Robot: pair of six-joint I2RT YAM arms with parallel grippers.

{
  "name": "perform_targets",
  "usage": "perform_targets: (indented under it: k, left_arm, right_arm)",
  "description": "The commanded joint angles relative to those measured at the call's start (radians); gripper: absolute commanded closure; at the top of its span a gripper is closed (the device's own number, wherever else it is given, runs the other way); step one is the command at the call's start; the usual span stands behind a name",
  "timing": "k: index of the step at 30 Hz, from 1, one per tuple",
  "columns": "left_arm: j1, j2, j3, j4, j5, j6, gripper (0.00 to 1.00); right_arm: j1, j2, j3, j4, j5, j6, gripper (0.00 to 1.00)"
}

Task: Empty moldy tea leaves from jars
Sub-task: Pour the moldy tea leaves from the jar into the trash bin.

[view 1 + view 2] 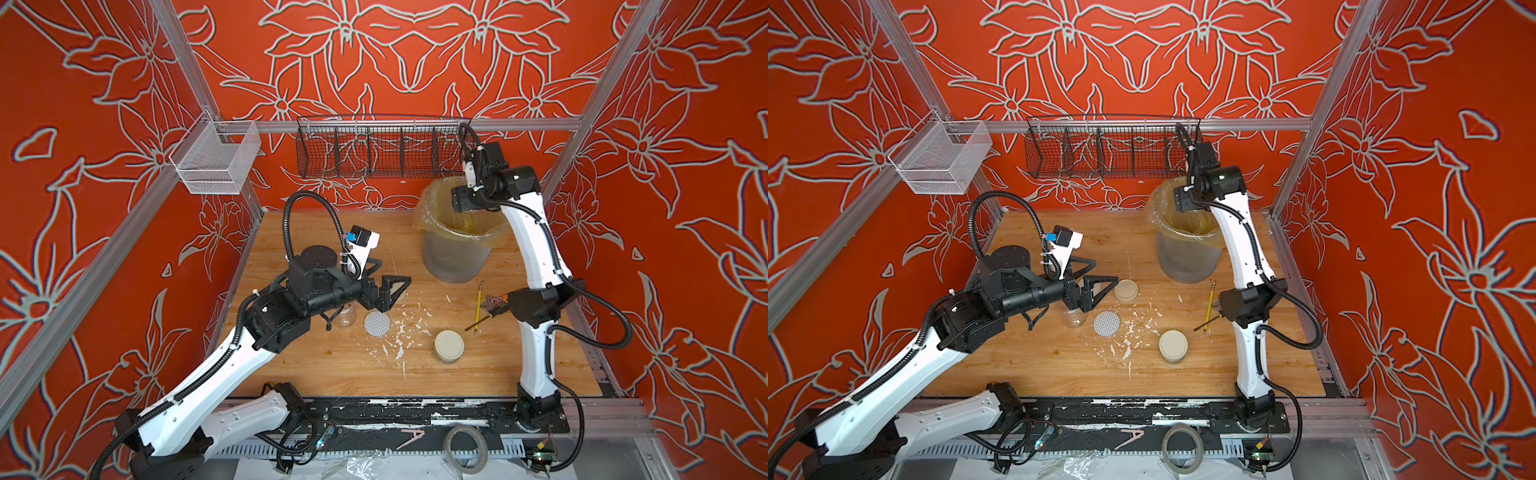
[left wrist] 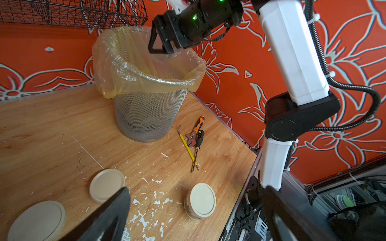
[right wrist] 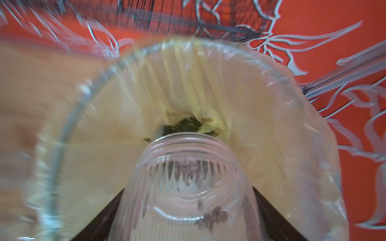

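My right gripper (image 3: 188, 219) is shut on a clear lidless jar (image 3: 188, 177), tipped mouth-first over the lined grey bin (image 1: 453, 257). A dark heap of tea leaves (image 3: 183, 125) lies at the liner's bottom, and a few crumbs cling inside the held jar. My left gripper (image 1: 388, 278) hangs open and empty above the table's left middle, over an open clear jar (image 1: 345, 316) and a white dotted lid (image 1: 377, 323). A squat cream-lidded jar (image 1: 449, 347) stands near the front. A loose cream lid lies just beyond the left fingers, and one more (image 2: 37, 221) shows in the left wrist view.
White flakes (image 1: 399, 332) litter the wood between the jars. A yellow pencil (image 1: 478, 305), a wrench (image 2: 193, 135) and a screwdriver (image 2: 197, 146) lie right of the bin, near the right arm. Wire baskets (image 1: 374, 149) hang on the back rail. A tape roll (image 1: 465, 449) lies off the front edge.
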Motion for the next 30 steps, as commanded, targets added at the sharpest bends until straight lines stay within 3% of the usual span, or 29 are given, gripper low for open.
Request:
perform_targets:
  k: [1,13,17,22,25,30]
  left_arm:
    - [-0.006,0.028,0.05,-0.016,0.008,0.009,0.03]
    - [-0.006,0.05,0.069,-0.032,-0.002,0.026,0.03]
    - [-0.006,0.033,0.043,0.009,-0.015,0.031,0.03]
    - [-0.006,0.016,0.037,0.023,-0.025,0.042,0.03]
    - [-0.006,0.013,0.038,0.028,-0.029,0.039,0.03]
    - [-0.006,0.015,0.044,0.031,-0.019,0.025,0.03]
  right_arm:
    - [0.059,0.027,0.044,-0.072,0.205,-0.288,1.0]
    - [0.107,0.01,-0.049,0.052,0.391,-0.623,1.0]
    - [0.11,-0.007,-0.047,0.08,0.408,-0.567,1.0]
    - [0.103,-0.041,-0.027,0.112,0.399,-0.354,1.0]
    - [0.064,-0.074,-0.005,0.072,0.245,-0.169,1.0]
    - [-0.075,-0.171,-0.14,0.146,-0.217,0.117,1.0]
